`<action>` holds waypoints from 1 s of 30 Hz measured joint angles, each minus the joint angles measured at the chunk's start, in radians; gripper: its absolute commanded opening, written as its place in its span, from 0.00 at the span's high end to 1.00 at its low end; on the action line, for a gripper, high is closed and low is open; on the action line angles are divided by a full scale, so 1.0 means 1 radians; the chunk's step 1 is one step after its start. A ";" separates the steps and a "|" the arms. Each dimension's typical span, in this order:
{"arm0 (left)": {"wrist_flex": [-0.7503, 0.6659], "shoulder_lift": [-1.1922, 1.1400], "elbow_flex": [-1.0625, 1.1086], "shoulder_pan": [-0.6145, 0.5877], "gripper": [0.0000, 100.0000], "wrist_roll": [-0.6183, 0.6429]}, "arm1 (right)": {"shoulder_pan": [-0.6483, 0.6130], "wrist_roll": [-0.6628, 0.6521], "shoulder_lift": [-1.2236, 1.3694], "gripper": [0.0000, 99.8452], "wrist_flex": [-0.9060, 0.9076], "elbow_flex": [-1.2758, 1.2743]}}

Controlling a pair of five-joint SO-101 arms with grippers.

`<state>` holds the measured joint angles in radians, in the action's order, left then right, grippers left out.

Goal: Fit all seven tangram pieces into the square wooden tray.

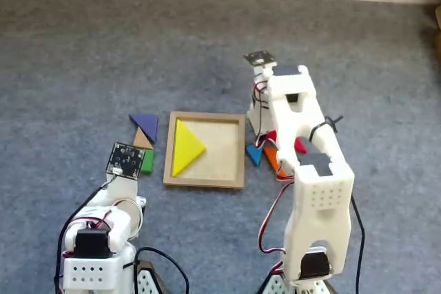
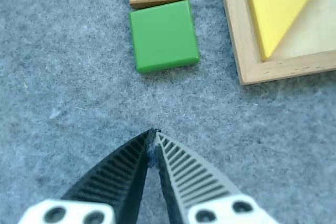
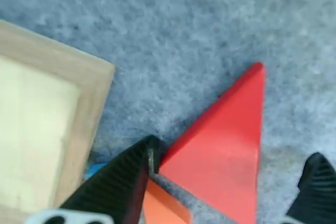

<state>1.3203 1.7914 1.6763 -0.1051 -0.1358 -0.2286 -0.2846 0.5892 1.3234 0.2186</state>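
Observation:
The square wooden tray point(image 1: 237, 151) lies mid-table with a yellow triangle point(image 1: 185, 146) in its left half. Left of it are a blue piece point(image 1: 145, 124), a tan triangle point(image 1: 142, 139) and a green square point(image 1: 147, 162). My left gripper point(image 2: 154, 136) is shut and empty, on the carpet just short of the green square point(image 2: 164, 35). Right of the tray lie a red triangle point(image 3: 226, 140), an orange piece point(image 3: 165, 205) and a small blue triangle point(image 1: 254, 153). My right gripper point(image 3: 232, 156) is open, its fingers astride the red triangle.
Grey carpet covers the whole table. The tray's corner point(image 3: 92, 103) is close beside my right gripper's near finger. The right arm point(image 1: 313, 170) hangs over the pieces right of the tray and hides part of them.

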 measured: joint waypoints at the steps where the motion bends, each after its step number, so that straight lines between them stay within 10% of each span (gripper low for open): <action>1: 0.000 0.000 0.000 0.000 0.99 0.000 | 0.000 0.000 0.000 0.63 0.000 0.000; 30: 0.000 0.000 0.000 0.000 0.99 0.000 | 0.008 0.000 0.000 0.66 0.060 0.000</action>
<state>1.3203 1.7914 1.6763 -0.1051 -0.1358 -0.2209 -0.2846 0.5892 1.3832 0.2186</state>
